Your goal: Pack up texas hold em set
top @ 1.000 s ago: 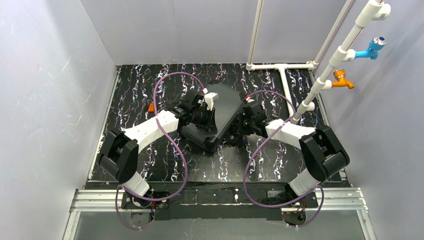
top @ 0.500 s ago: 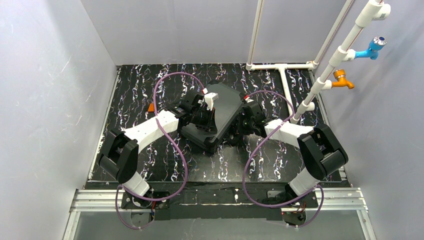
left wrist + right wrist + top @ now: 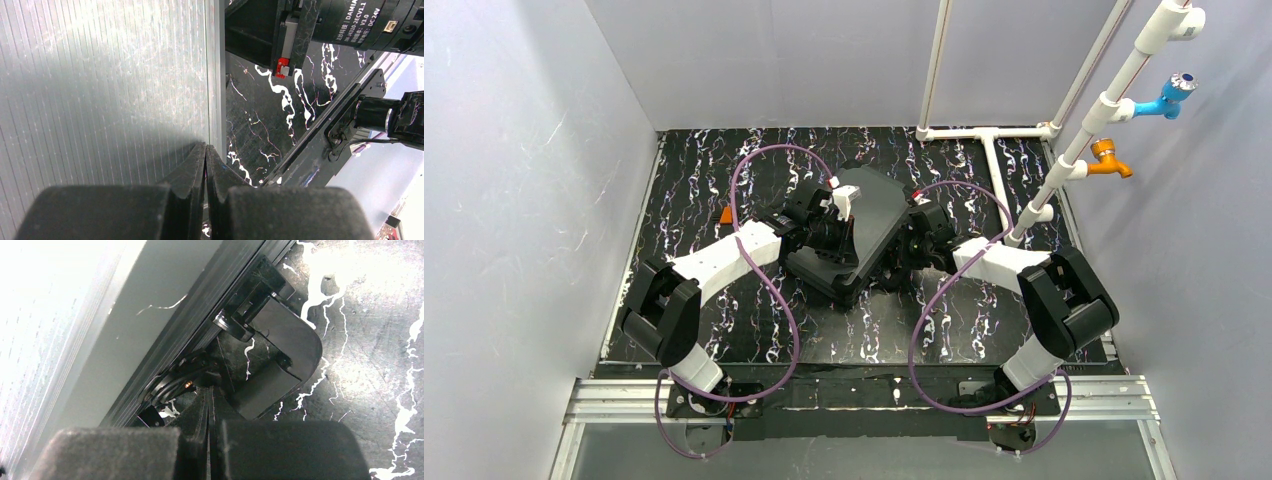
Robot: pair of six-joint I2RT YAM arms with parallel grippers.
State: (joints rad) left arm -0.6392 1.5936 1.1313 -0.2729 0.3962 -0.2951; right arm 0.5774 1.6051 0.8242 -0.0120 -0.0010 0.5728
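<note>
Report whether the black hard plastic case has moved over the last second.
No. The black plastic case lies where it did relative to the white pipe tee.

Top view reads evenly lit and sharp for me. Right wrist feed: case blows out white at left. Near fingers look soft and dark.

Case on table; left arm left, right arm right.

bare table left of case, pipes back right
</note>
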